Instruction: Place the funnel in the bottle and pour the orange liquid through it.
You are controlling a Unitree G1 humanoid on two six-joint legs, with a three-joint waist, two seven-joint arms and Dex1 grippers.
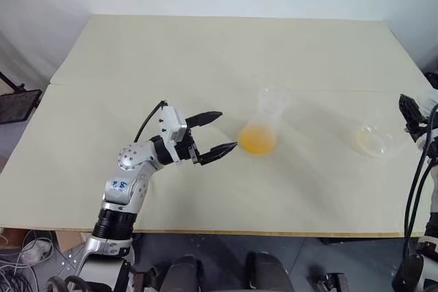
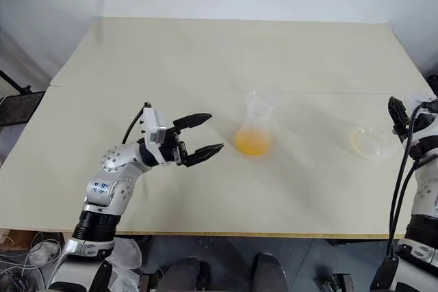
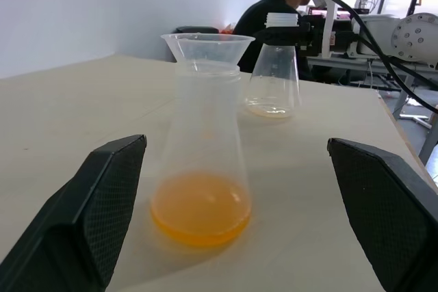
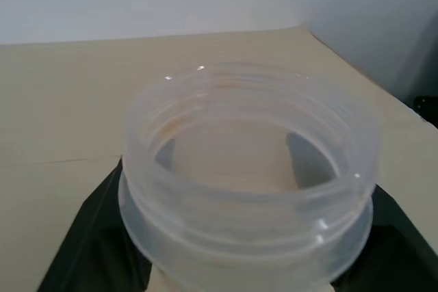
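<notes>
- The bottle (image 1: 263, 128) stands upright near the tabletop (image 1: 205, 52) centre, funnel (image 3: 207, 44) seated in its neck, orange liquid (image 3: 200, 208) pooled in its base.
- Your left claw (image 1: 217, 133) hovers just beside it, released, jaws spread wide.
- The larger flask (image 1: 376, 140) rests near the right edge, nearly empty; your right claw (image 1: 413, 113) sits at its neck, grip unclear.
- Set that flask down fully before backing away.
- Pale tabletop; a person sits beyond it.

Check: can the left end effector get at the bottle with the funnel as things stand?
Probably yes. The left end effector is open, facing the bottle with bare table between them. The funnel sits above the fingers' level.
</notes>
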